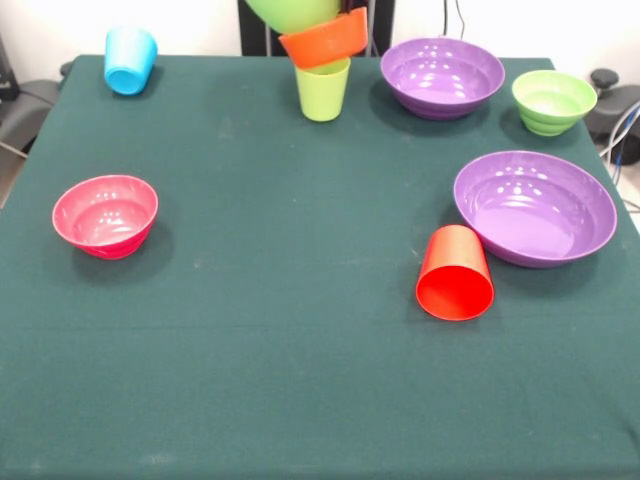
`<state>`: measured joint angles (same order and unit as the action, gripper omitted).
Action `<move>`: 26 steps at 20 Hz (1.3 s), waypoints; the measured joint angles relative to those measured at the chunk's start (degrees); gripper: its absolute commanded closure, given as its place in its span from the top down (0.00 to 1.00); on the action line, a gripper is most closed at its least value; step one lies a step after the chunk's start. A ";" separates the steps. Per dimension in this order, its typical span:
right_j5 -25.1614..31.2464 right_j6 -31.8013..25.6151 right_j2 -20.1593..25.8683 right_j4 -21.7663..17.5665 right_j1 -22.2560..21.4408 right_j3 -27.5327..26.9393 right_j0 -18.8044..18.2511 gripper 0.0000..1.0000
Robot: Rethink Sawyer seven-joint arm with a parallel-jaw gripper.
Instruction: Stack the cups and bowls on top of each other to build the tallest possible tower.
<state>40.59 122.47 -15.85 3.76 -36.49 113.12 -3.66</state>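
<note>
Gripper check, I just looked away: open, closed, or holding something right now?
Gripper: not in view. The tilted lime-green bowl above and to the left of the orange bowl sits over the lime green cup at the top edge.

A dark green cloth (300,380) covers the table from edge to edge, faintly speckled with lint. Behind it runs a plain white wall (190,25), evenly lit. A black chair (25,110) stands off the left corner. At the right edge sit black gear (612,100) and loose cables (622,135).
</note>
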 measured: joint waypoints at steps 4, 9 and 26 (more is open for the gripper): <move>0.01 0.00 0.00 0.25 1.02 -0.44 -0.18 0.00; 0.00 0.00 0.48 1.85 2.39 -1.43 -1.73 0.00; -3.40 0.00 2.30 5.77 2.24 -1.47 -3.08 0.00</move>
<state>37.19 122.47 -13.55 9.53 -34.24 111.65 -6.74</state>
